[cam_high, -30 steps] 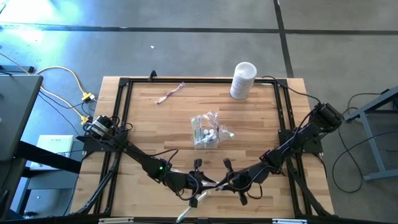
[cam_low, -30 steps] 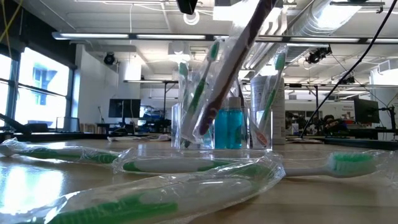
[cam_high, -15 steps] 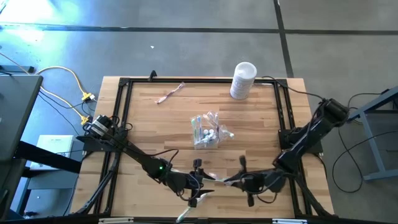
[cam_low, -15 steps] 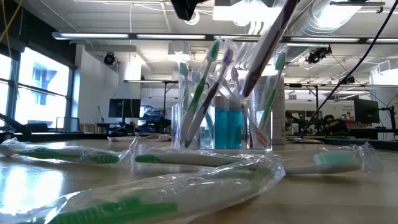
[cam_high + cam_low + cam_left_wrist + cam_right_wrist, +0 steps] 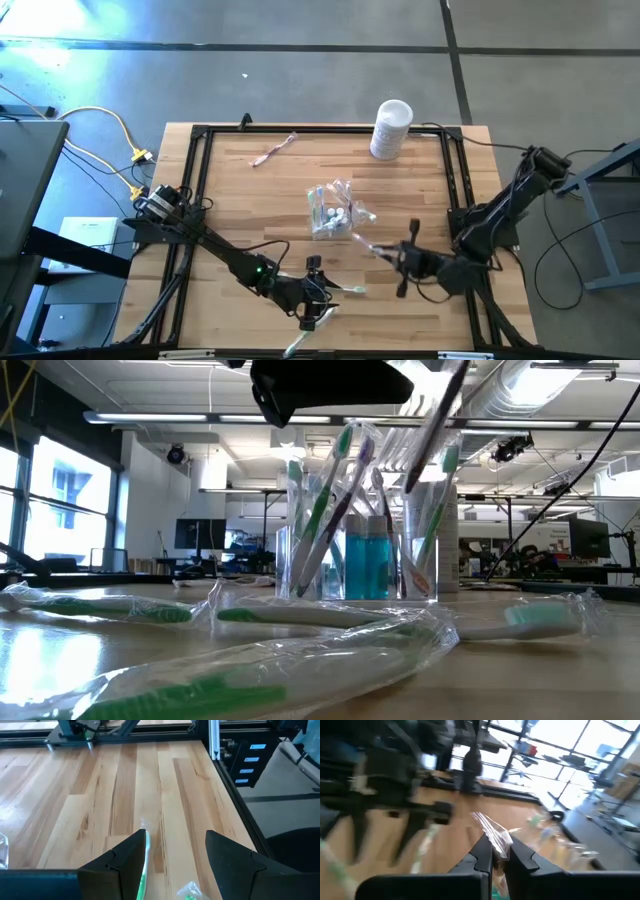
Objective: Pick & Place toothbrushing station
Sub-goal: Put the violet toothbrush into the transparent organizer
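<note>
The clear cup [image 5: 333,215] [image 5: 350,560] stands mid-table with several wrapped toothbrushes upright in it. To the right of the cup my right gripper [image 5: 385,253] [image 5: 499,851] is shut on a toothbrush in a clear wrapper [image 5: 365,243] [image 5: 492,832] [image 5: 437,420]. Near the front edge my left gripper [image 5: 328,291] [image 5: 175,855] is open. A green wrapped toothbrush [image 5: 346,290] [image 5: 142,880] lies flat on the table under its fingers; whether they touch it I cannot tell. My right gripper pinches the wrapped toothbrush between its two fingers at the end away from the cup [image 5: 496,845]. The fingers come about level from the table's right. The rest of the brush sticks out past the fingertips toward the cup. It is lifted clear of the table and slants in the low view.
A white canister [image 5: 390,128] stands at the far right. A pink toothbrush [image 5: 272,150] lies at the far left. More wrapped toothbrushes [image 5: 298,344] [image 5: 200,690] lie along the front edge. A black frame [image 5: 195,180] runs around the tabletop.
My right gripper has gone up and toward the table's right and far edges, from beside my left gripper to a spot near the cup. It has turned toward the cup and carried the wrapped toothbrush clear. A green toothbrush now lies by my left gripper's fingers.
</note>
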You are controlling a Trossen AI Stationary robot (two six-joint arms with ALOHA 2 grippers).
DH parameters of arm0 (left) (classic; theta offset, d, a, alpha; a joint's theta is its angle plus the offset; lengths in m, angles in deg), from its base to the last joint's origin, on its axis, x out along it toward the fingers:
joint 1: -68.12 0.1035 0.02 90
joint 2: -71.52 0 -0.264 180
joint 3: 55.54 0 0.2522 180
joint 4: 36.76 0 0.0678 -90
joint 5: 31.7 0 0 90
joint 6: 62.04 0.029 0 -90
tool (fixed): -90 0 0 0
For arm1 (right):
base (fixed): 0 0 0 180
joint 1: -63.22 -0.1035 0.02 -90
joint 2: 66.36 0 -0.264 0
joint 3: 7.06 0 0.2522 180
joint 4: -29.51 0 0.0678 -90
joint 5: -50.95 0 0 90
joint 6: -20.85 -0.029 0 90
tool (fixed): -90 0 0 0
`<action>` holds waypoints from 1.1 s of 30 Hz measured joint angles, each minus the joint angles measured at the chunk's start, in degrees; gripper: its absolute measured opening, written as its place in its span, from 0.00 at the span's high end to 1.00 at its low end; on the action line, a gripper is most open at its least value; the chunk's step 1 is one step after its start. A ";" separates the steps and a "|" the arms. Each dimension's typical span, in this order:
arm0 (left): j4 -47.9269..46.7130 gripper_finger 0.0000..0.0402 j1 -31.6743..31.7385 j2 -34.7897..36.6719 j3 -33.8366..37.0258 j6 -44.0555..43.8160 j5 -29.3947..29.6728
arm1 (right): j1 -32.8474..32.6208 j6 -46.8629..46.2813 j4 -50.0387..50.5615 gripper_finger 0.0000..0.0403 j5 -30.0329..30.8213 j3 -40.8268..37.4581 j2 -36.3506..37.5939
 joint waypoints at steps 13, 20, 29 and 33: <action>-2.53 0.50 -0.01 -0.01 -0.02 -1.40 0.00 | 16.26 -8.16 11.27 0.96 -9.89 0.00 0.76; -2.77 0.50 -0.01 -0.01 -0.02 -1.44 0.00 | 22.47 -10.75 14.56 0.96 -14.96 0.00 0.73; -2.81 0.50 -0.01 -0.03 -0.02 -1.44 -0.02 | 30.47 -16.25 18.10 0.95 -26.13 0.02 0.75; -2.97 0.50 -0.01 -0.03 -0.02 -1.44 -0.02 | 33.42 -17.12 19.63 0.92 -32.30 0.02 0.75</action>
